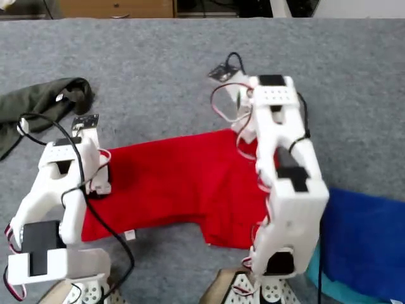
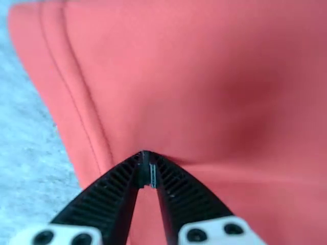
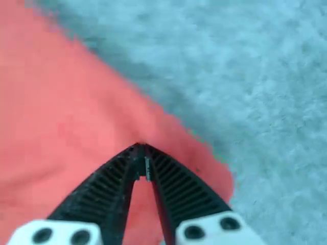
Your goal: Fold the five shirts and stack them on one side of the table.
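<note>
Around: dark green shirt [image 1: 44,101] at far-L desk edge; blue shirt [image 1: 364,234] at R edge.
Room: bare desk [image 1: 158,69] beyond red shirt [image 1: 183,183].
L end effector [image 2: 145,171]: pinching red shirt.
R end effector [image 3: 142,163]: pinching its edge.

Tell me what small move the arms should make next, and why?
Probably lift both pinched spots and carry them across to start a fold. The left fingers and right fingers are each shut on the red shirt, which lies spread on the table.
</note>
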Robot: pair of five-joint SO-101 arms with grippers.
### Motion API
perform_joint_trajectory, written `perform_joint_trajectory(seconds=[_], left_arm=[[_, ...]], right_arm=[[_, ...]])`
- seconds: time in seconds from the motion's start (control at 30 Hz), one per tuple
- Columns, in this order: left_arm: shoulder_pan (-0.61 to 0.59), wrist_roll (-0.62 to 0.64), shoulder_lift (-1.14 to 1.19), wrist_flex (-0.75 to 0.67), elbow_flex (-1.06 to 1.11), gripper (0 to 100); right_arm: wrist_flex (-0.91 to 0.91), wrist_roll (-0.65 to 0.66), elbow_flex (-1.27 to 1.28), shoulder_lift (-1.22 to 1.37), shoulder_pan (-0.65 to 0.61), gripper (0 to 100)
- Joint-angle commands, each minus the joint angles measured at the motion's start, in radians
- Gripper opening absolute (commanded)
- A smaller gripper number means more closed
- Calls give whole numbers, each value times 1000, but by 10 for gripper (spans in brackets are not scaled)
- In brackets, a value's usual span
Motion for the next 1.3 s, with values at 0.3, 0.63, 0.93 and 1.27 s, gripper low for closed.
perform_joint_trajectory(seconds=[0.3, 0.63, 0.93, 1.27], left_arm=[[-74, -184, 4, 80, -110, 19], [21, -104, 10, 385, -621, 19], [-15, -20, 202, 190, -575, 19], [-52, -21, 340, 100, -580, 19]], right_arm=[[262, -3, -657, 344, 68, 4], [463, -11, -946, 271, 84, 4], [404, 0, -222, -139, 68, 4], [-114, -9, 479, -278, 76, 4]])
